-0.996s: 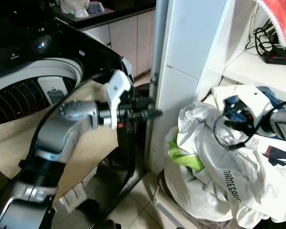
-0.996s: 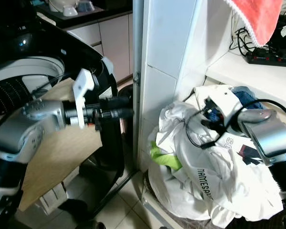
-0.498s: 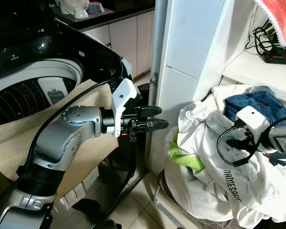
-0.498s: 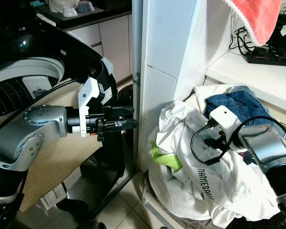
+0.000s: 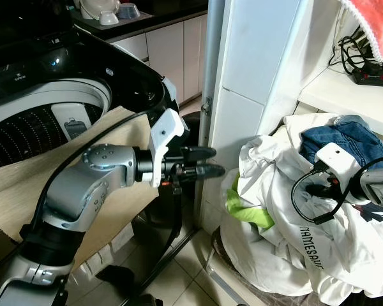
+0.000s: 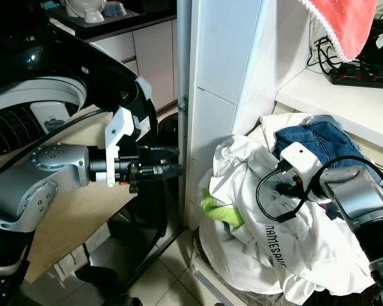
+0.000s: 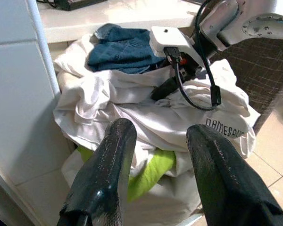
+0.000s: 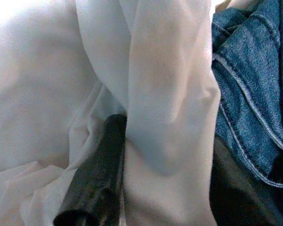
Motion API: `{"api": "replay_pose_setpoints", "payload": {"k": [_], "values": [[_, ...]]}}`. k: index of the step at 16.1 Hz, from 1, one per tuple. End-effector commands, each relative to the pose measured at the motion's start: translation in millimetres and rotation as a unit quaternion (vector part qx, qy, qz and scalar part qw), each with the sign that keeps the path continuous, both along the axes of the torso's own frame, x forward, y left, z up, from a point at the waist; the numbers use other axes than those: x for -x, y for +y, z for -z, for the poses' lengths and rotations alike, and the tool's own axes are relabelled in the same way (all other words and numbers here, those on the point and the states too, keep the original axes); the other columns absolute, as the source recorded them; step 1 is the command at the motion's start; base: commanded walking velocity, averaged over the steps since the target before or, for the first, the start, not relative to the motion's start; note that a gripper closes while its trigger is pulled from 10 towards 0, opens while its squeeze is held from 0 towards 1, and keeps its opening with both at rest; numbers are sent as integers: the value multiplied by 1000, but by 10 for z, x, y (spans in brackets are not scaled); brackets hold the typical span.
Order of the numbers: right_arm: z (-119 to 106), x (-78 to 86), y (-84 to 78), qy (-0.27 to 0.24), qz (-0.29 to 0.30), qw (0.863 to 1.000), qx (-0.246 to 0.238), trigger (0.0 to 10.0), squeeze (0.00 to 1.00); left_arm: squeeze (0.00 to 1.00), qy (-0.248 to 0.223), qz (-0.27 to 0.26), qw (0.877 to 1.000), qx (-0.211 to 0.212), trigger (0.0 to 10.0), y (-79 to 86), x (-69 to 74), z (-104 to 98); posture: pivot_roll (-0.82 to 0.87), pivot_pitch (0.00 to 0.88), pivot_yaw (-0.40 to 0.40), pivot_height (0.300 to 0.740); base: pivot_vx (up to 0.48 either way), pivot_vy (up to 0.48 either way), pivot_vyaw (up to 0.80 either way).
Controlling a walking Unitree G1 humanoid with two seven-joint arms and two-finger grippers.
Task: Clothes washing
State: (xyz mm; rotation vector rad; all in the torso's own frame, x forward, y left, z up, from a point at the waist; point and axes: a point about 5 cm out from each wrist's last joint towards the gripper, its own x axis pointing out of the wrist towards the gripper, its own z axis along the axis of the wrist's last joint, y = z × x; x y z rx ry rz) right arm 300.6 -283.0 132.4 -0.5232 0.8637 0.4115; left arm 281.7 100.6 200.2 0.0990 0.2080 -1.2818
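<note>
A heap of laundry fills a basket at the right: a white garment [image 5: 287, 223] with black lettering, blue jeans [image 5: 345, 137] on top, a green cloth [image 5: 246, 210] low down. The open washing machine drum [image 5: 32, 127] is at the left. My left gripper [image 5: 210, 162] hangs open in the air between washer and heap, pointing at the clothes, nothing between its fingers [image 7: 108, 169]. My right gripper [image 5: 314, 190] is pushed down into the white garment beside the jeans. It is open, with a fold of white cloth [image 8: 165, 117] between its fingers [image 8: 96, 183].
A white tiled pillar [image 5: 255, 76] stands between washer and basket. A shelf above the heap carries a power strip [image 5: 373, 73]; a red towel [image 5: 376, 25] hangs over it. A beige sheet [image 5: 115, 197] drapes off the washer's front. The brown basket wall [image 7: 262, 70] shows behind the heap.
My right gripper has dropped from above the jeans into the white garment. My left wrist has rolled and reached a little towards the heap, then held still.
</note>
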Motion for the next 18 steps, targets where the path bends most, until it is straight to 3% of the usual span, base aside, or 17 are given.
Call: {"api": "replay_pose_setpoints", "payload": {"k": [1,8,13,15,17,18], "values": [[-90,-48,-4,-19,-1,1000,-5,0,0,0,0,9,1000,-4,10000,-6,31,-12,-87,0,34,740,0,0,0],[-205,-61,35,-37,-17,999,-33,0,0,0,5,18,1000,-10,10000,-4,55,5,-88,0,34,740,0,0,0],[-621,-144,87,-119,-15,983,-140,0,0,0,-24,-12,1000,7,10000,-1,-23,-63,-89,0,34,740,0,0,0],[-1018,-203,128,-196,-22,957,-213,0,0,0,-58,-53,996,41,10000,-38,-142,-211,-93,0,34,740,0,0,0],[-1494,-212,293,-271,-58,902,-331,0,0,0,-103,-80,987,92,10000,-148,-242,-446,-93,0,34,740,0,0,0],[-1643,-194,386,-285,-74,877,-378,0,0,1000,-109,-90,981,131,10000,-231,-276,-574,-93,0,30,740,0,0,0]]}}
